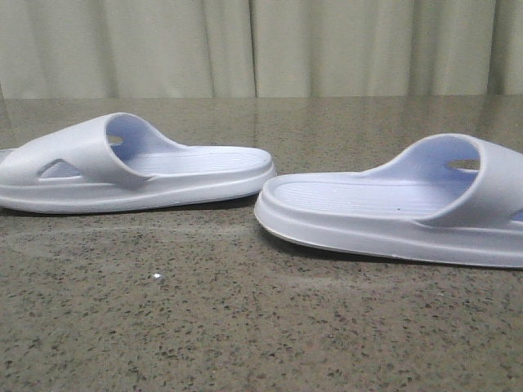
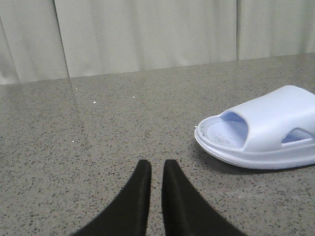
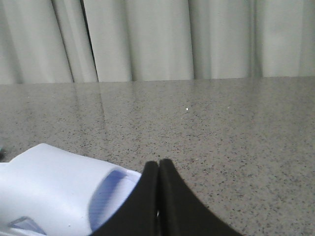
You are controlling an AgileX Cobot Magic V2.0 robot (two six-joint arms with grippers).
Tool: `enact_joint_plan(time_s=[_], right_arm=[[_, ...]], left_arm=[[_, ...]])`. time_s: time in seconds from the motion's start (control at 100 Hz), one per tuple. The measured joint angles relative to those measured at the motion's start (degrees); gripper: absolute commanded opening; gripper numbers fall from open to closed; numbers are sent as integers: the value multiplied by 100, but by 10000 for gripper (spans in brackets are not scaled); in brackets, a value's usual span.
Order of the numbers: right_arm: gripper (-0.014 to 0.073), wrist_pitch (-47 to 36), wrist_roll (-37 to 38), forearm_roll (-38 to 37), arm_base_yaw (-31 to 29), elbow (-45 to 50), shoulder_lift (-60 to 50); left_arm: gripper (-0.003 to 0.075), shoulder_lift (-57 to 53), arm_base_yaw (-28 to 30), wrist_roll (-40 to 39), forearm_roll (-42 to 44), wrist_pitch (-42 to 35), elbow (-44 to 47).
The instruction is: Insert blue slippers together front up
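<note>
Two pale blue slippers lie sole-down on the speckled stone table (image 1: 245,327), heels towards each other. The left slipper (image 1: 131,163) has its strap at the left. The right slipper (image 1: 392,204) has its strap at the right. Neither gripper shows in the front view. In the left wrist view, my left gripper (image 2: 156,167) is empty, its black fingers nearly together with a thin slit between them, and it hangs beside a slipper (image 2: 266,132). In the right wrist view, my right gripper (image 3: 159,163) is shut and empty, close beside a slipper's strap (image 3: 54,191).
A pale curtain (image 1: 261,45) hangs behind the table's far edge. A small white speck (image 1: 157,278) lies on the table in front of the left slipper.
</note>
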Motion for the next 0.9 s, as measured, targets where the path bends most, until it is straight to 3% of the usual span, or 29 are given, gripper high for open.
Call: enact_joint_plan(time_s=[0.73,0.9], right_arm=[[-107,0,0,0,0,0,0],[-107,0,0,361,0,0,0]], left_arm=[[15,0,0,0,-13,-107,0],[15,0,0,0,-742,-211,0]])
